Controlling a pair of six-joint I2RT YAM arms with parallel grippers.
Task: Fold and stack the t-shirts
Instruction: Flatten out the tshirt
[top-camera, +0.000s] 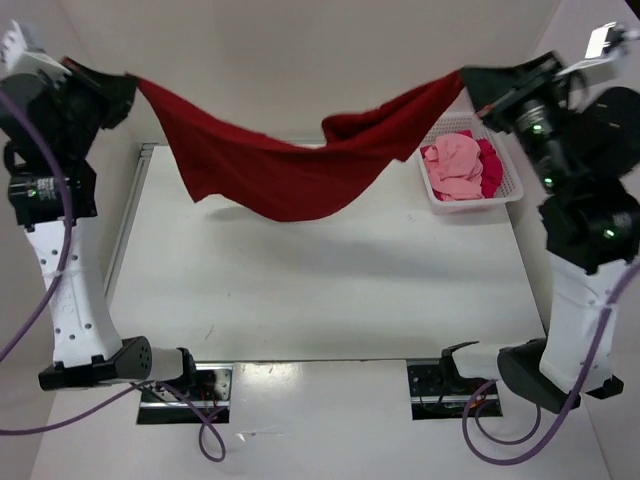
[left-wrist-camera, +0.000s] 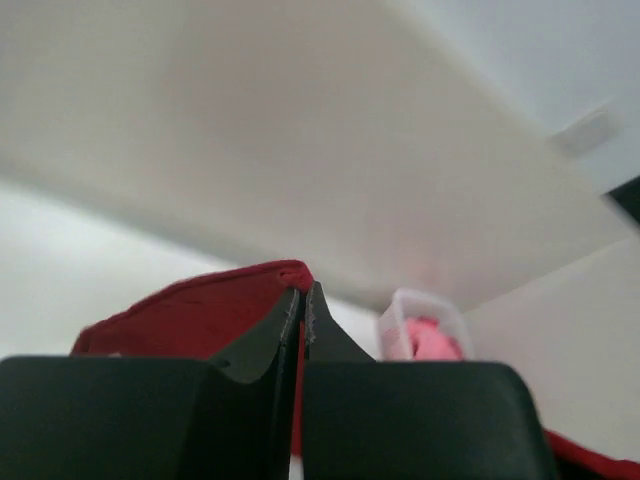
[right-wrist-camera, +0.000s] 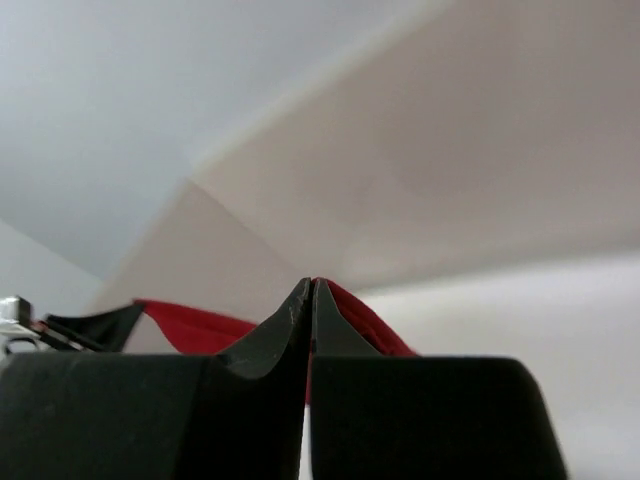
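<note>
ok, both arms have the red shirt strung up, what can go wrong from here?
1. Left end effector and right end effector pinch only thin edges of the dark red shirt; either could slip.
2. Cloth is bunched near the right grip, so it may land creased.

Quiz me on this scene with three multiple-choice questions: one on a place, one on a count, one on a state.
1. Where is the white basket? A. far right of the table B. near left corner C. between the arm bases
2. How many shirts lie in the basket? A. none B. two C. four
3. How is the dark red t-shirt? A. folded flat on the table B. hanging from one arm C. stretched in the air between the left fingers and right fingers
Answers: 1 A, it sits at the table's far right edge. 2 B, a light pink shirt and a crimson shirt show. 3 C, both pairs of fingers are shut on its ends and its middle sags.
</note>
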